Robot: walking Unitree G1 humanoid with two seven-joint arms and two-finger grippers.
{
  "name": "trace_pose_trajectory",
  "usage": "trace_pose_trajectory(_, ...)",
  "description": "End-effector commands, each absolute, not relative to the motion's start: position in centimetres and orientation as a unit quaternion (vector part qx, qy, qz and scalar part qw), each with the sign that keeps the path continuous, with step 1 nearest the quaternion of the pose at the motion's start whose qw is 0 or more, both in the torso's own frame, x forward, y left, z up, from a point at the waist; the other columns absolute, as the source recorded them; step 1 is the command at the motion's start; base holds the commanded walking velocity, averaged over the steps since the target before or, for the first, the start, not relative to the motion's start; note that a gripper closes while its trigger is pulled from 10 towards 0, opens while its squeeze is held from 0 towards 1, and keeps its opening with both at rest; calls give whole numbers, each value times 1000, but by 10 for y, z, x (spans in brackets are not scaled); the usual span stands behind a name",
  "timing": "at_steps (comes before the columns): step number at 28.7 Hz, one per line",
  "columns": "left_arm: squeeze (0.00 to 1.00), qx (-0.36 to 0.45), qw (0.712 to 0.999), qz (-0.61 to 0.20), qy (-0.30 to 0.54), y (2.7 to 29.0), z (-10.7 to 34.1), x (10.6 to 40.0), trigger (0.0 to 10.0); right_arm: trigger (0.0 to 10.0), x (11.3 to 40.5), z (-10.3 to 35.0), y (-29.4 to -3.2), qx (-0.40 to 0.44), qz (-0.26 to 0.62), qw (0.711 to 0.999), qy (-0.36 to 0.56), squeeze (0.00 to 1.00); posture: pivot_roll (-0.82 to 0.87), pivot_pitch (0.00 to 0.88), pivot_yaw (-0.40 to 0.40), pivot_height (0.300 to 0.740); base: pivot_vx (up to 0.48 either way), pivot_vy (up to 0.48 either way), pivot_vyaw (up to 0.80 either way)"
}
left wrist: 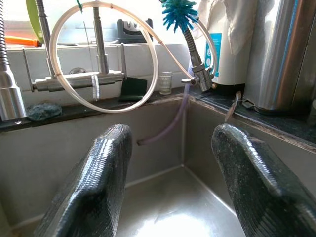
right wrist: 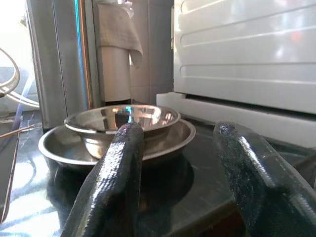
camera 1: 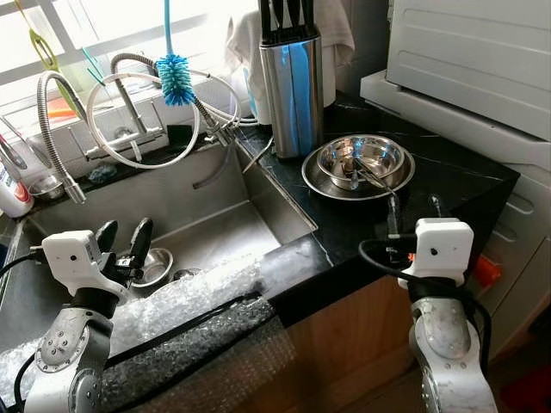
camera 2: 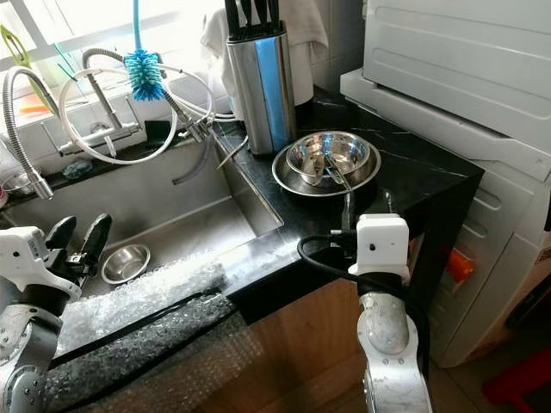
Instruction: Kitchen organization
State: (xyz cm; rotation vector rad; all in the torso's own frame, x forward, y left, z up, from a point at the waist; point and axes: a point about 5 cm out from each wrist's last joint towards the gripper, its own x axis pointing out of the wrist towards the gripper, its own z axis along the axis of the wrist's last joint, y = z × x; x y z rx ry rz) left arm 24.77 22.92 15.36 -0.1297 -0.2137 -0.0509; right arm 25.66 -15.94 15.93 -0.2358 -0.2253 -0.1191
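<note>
A small steel bowl (camera 1: 362, 157) sits inside a wider steel dish (camera 1: 320, 179) on the black counter (camera 1: 448, 185), with a utensil lying in it. Just in front of the dish, my right gripper (camera 1: 413, 206) hovers low over the counter, open and empty; the right wrist view has its fingers (right wrist: 118, 168) pointing at the stacked bowls (right wrist: 123, 118). Another small steel bowl (camera 1: 153, 265) lies on the sink floor (camera 1: 224, 237). Beside and above that bowl, my left gripper (camera 1: 123, 231) is held over the sink, open and empty, facing the back wall (left wrist: 74, 143).
A tall steel knife block (camera 1: 293, 82) stands behind the dish. Two hose faucets (camera 1: 138, 112) and a blue bottle brush (camera 1: 176, 77) hang over the sink. Bubble wrap (camera 1: 189, 327) covers the sink's front edge. A white appliance (camera 1: 482, 60) bounds the counter on the right.
</note>
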Motion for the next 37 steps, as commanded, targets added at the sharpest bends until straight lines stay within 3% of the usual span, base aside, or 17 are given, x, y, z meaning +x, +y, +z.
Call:
trace_pose_trajectory(1, 0, -62, 992, -19, -106, 230, 155, 250, 10000, 10000, 255, 165, -152, -115, -50, 984, -126, 0, -140, 0, 201, 740, 0, 0, 0)
trace_pose_trajectory(26, 0, -69, 991, -23, -111, 224, 155, 257, 10000, 10000, 254, 166, -153, -126, -47, 982, -133, 0, -155, 0, 208, 740, 0, 0, 0)
trace_pose_trajectory(27, 0, -75, 991, -19, -111, 221, 152, 258, 10000, 10000, 257, 171, -152, -140, -24, 980, -141, 0, -155, 0, 157, 740, 0, 0, 0)
trace_pose_trajectory(37, 0, -76, 990, 3, -116, 223, 151, 258, 10000, 10000, 258, 183, -149, -153, 17, 976, -155, 0, -148, 0, 150, 740, 0, 0, 0)
